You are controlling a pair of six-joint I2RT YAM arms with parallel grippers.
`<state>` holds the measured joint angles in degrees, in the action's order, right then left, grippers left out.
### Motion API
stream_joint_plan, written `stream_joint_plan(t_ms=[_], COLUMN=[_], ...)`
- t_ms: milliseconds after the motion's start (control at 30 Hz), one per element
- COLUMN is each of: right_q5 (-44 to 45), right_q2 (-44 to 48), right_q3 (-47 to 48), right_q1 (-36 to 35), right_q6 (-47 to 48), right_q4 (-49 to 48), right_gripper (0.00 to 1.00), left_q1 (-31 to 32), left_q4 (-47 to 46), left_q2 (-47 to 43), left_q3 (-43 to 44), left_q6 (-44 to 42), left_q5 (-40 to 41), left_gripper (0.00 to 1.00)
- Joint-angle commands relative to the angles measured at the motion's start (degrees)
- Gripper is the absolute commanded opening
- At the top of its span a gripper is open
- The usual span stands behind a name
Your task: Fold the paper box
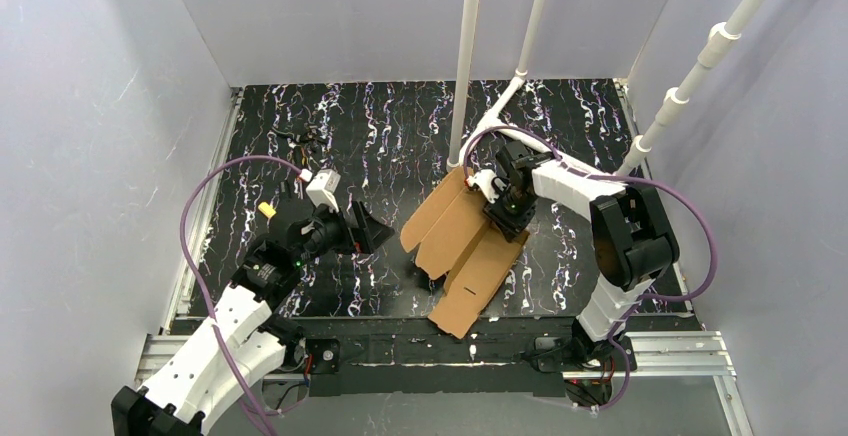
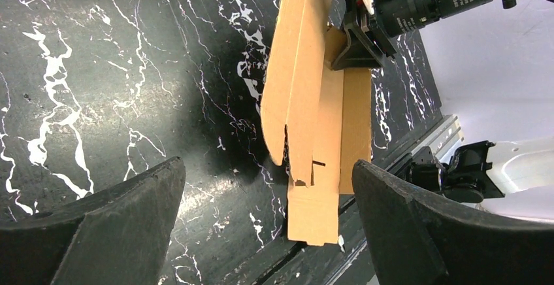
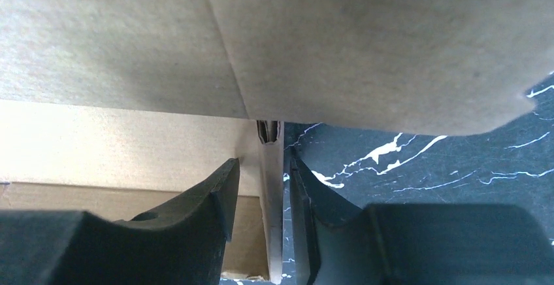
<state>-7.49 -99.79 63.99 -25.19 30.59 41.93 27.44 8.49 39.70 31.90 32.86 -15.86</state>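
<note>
The paper box (image 1: pixel 465 246) is plain brown and unprinted, paler tan on its lit inner face. The table (image 1: pixel 380 126) is black, marbled with white and faint purple veins. The left arm (image 1: pixel 215 346) and right arm (image 1: pixel 575 184) are white with black joints, and their cables (image 1: pixel 186 218) are purple. The walls (image 1: pixel 100 106) are pale lavender-grey.

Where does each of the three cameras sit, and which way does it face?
Top external: high behind the robot, looking down on the table; shows left arm, right arm, left gripper, right gripper, box.
Left wrist: on the left arm, facing across the table toward the box; the open left fingers frame the bottom.
Right wrist: right against the box; the right fingers straddle one edge of it.
Shared: top and left wrist both show the right gripper at the box.
</note>
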Motion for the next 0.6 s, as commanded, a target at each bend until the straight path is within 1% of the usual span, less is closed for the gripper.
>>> stream_joint_plan(t_ms=[0, 67, 100, 133, 200, 400, 433, 500, 533, 567], right_q5=[-1.78, -1.51, -1.27, -1.04, -0.15, 2.02, 1.76, -0.37, -1.57, -2.59], right_q2=[3.22, 4.19, 4.57, 4.94, 6.03, 11.20, 11.47, 11.47, 11.38, 11.15], right_q3=[-0.99, -1.70, -2.20, -2.68, -4.24, -9.02, -9.34, -9.20, -8.99, -8.73], right_q1=[0.23, 0.23, 0.23, 0.23, 0.26, 0.68, 1.01, 2.05, 2.74, 3.30], right_q6=[-1.39, -1.94, -2.19, -2.46, -3.09, -5.10, -5.75, -6.75, -7.31, -7.74], right_q4=[-3.57, -5.13, -6.20, -7.22, -9.88, -16.35, -16.66, -16.25, -16.12, -16.14], right_gripper=[0.43, 0.43, 0.38, 0.29, 0.01, 0.01, 0.05, 0.31, 0.40, 0.44], left_q1=[-0.37, -0.37, -0.37, -0.37, -0.37, -0.37, -0.37, -0.35, -0.35, -0.37], left_q4=[-1.88, -2.15, -2.38, -2.62, -3.06, -3.56, -3.69, -3.95, -4.05, -4.09], left_q2=[0.19, 0.33, 0.45, 0.54, 0.84, 1.47, 1.56, 1.76, 1.96, 2.14], left_q3=[-0.85, -1.00, -1.11, -1.20, -1.31, -1.49, -1.49, -1.53, -1.50, -1.49], left_q6=[0.45, 0.62, 0.77, 0.86, 1.16, 1.97, 2.07, 2.28, 2.31, 2.47], left_q5=[-1.44, -1.66, -1.78, -1.87, -2.18, -3.03, -3.10, -3.20, -3.29, -3.37], left_gripper=[0.98, 0.97, 0.97, 0.98, 0.98, 0.97, 0.97, 0.97, 0.98, 0.98])
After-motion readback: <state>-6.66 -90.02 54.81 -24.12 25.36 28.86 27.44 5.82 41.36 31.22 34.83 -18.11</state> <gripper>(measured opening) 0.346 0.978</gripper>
